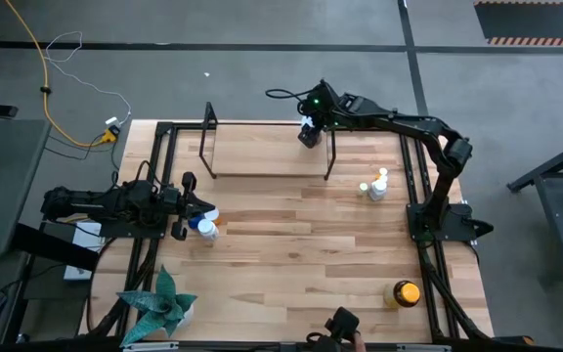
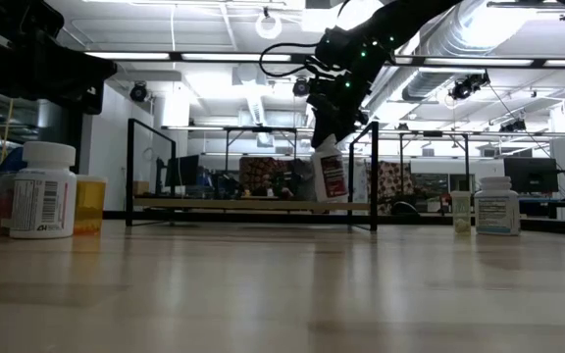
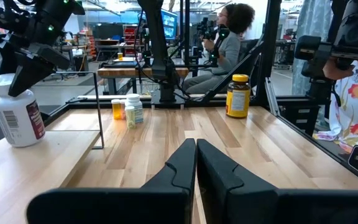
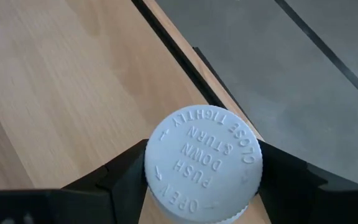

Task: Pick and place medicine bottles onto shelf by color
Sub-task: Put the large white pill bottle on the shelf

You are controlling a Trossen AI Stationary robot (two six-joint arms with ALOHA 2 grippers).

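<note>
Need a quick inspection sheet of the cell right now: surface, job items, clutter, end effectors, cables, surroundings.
Surface: wooden table, bare in the middle.
Job's things: white bottle tilted over the shelf at its right end; white bottles right of the shelf; amber bottle at the front right; white, blue and orange bottles near the left edge.
Clutter: teal spiky plant at the front left.
End effectors: right end effector clamps the white bottle's cap; left end effector shut, empty, by the left bottles.
Cables: yellow cable on the floor, off the table.
Surroundings: seated person beyond the table.
</note>
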